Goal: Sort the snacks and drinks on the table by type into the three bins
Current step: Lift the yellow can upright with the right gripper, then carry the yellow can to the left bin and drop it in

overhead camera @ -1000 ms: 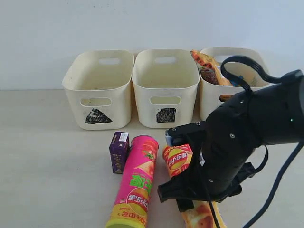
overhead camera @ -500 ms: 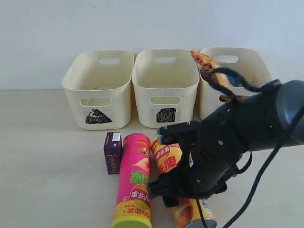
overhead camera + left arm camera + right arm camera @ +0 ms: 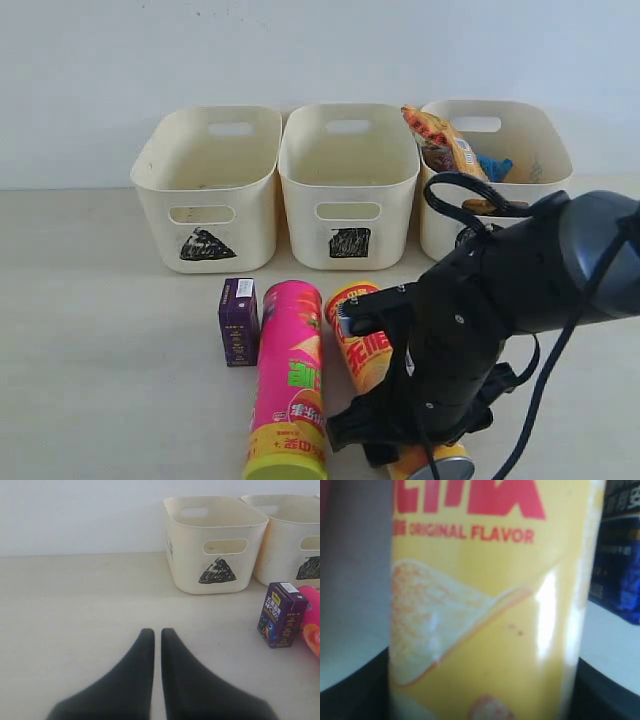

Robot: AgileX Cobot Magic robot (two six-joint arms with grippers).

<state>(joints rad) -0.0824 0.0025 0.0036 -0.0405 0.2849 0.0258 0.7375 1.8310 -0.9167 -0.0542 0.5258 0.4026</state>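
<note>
Likely light, stiff and slick, the orange-yellow chip tube [image 3: 365, 348] lies within the right claw [image 3: 480, 697], grip impossible to tell; clamp across its lower part; left claw [image 3: 156, 642] is clenched, empty.

Right arm [image 3: 520, 290] glossy black, rounded, small screws; black cable [image 3: 445, 177] looped; left jaws matte black, tapered

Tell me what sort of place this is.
Probably a robot-lab test bench: pale table against a blank wall, three shape-marked bins, and a black robot arm over an orange-yellow chip tube.
</note>
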